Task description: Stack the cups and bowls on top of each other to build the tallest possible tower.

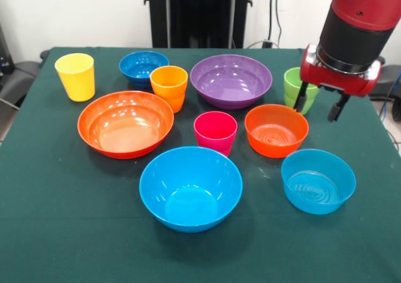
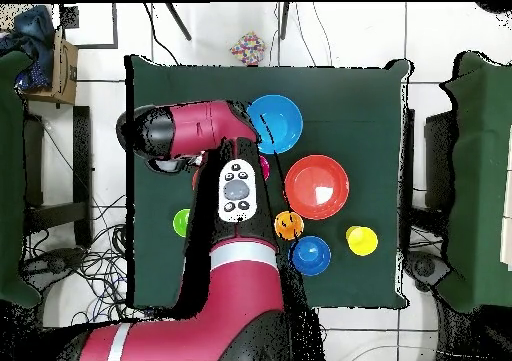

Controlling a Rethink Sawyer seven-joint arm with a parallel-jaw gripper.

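The surface is a table under a dark green cloth, and all ten pieces stand on it separately with mouths up, none stacked and none tipped. The large orange bowl sits left of centre, the large light-blue bowl is nearest the front edge, and the large purple bowl lies toward the back. To the right are the smaller orange bowl and, in front of it, the smaller light-blue bowl; the dark-blue bowl stands at the back, just behind the orange cup. The yellow cup stands alone at the back left, well apart from the rest. The magenta-pink cup is in the middle, between the two orange bowls. The light green cup is at the right rear, partly hidden by the gripper, which hangs just in front of it with its two dark fingers spread apart and holding nothing. Bare cloth lies open along the front edge and both front corners. In the overhead view the red arm covers much of the cloth; white floor tiles and cables surround the table.
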